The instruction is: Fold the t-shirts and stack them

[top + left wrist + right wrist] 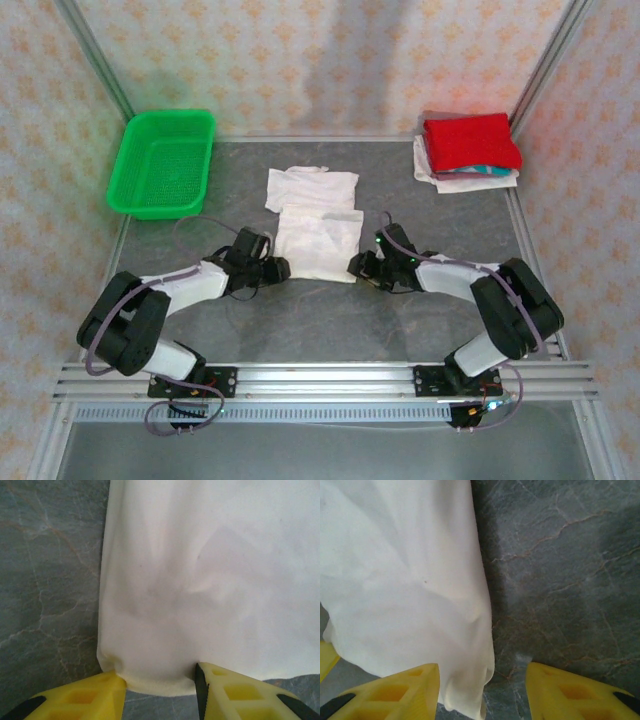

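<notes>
A: Looking from above, we see the cream-white t-shirt in the middle of the grey surface, a rumpled part toward 12 o'clock and a flatter panel toward 6 o'clock.

B: And the claws?

A: We find the left claw at the shirt's 7 o'clock corner and the right claw at its 5 o'clock corner. In the left wrist view the yellow fingers stand apart, with the shirt's hem lying loose between them. In the right wrist view the fingers are spread too, the shirt's edge drooping into the gap, nearer the 9 o'clock finger.

B: Where are the other tees?

A: At 1 o'clock on the surface we see a folded red t-shirt on top of white and teal-edged tees. The green mesh basket sits at 10 o'clock, well apart from the cloth.
</notes>
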